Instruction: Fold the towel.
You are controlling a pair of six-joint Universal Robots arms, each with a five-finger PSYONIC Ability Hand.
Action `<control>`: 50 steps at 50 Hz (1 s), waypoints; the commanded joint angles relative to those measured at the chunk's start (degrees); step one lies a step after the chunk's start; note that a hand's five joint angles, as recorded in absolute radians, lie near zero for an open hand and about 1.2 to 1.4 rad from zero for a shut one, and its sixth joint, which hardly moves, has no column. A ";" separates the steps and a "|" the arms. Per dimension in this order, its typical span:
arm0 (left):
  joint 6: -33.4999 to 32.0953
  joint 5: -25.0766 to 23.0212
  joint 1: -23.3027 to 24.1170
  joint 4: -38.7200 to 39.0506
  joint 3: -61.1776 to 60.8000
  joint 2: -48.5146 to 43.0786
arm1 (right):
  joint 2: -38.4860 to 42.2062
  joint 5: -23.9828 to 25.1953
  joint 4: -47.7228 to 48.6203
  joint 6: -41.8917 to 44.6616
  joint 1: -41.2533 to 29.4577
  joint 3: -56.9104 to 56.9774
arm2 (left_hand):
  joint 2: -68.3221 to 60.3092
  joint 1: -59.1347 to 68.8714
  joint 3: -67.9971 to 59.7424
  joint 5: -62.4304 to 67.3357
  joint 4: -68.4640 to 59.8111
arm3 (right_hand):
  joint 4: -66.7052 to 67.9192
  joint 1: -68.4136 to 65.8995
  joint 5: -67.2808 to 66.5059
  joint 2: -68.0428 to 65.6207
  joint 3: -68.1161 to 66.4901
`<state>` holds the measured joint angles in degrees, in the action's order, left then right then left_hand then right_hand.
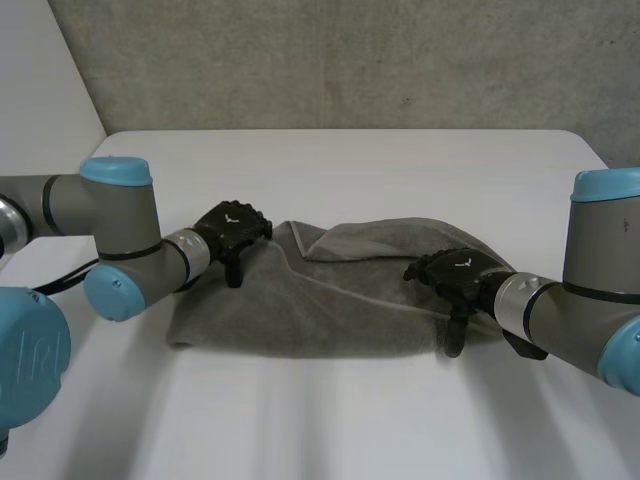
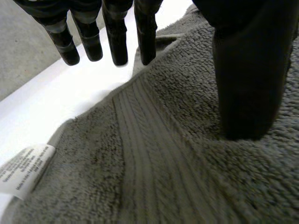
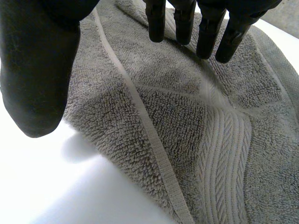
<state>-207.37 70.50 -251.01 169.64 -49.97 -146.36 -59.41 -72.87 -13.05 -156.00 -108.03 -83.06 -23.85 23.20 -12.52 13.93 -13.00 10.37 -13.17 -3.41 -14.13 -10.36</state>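
On the white tabletop (image 1: 350,160), the black left hand (image 1: 232,228) and right hand (image 1: 458,272) rest at the left and right ends of the rumpled grey terry towel (image 1: 330,300), fingers apart, so I judge that pinching its edges comes next.

This looks like a test lab: a plain white table (image 1: 360,410), with a bare concrete wall (image 1: 350,60) just behind the table.

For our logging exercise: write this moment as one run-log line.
towel: rumpled, on table | left hand: open, thumb on towel's left end | right hand: open, over right end
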 commanded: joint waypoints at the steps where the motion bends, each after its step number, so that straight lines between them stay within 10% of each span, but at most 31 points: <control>1: 0.03 0.42 0.00 -1.86 -0.30 0.90 | 0.18 0.01 -0.05 0.00 0.01 0.35 | -17.41 18.07 2.52 17.33 3.00 | -0.37 3.17 3.41 4.13 0.36; 9: 0.03 0.69 0.52 -1.68 -4.77 7.57 | 0.00 0.01 -0.14 0.00 0.89 0.62 | -39.83 40.49 2.52 39.75 3.00 | -0.37 3.17 3.41 4.13 0.36; 50: 5.92 6.58 1.67 7.63 -47.32 44.76 | -2.99 3.79 -3.30 4.04 8.80 -5.01 | -41.20 41.86 2.52 41.12 3.00 | -0.37 2.41 2.65 3.37 0.36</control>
<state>-203.94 77.05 -249.16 174.11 -96.20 -101.97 -61.24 -69.57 -19.09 -151.25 -99.55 -85.96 -64.71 64.15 -12.52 55.33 -13.00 10.37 -13.16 -3.41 -14.13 -10.36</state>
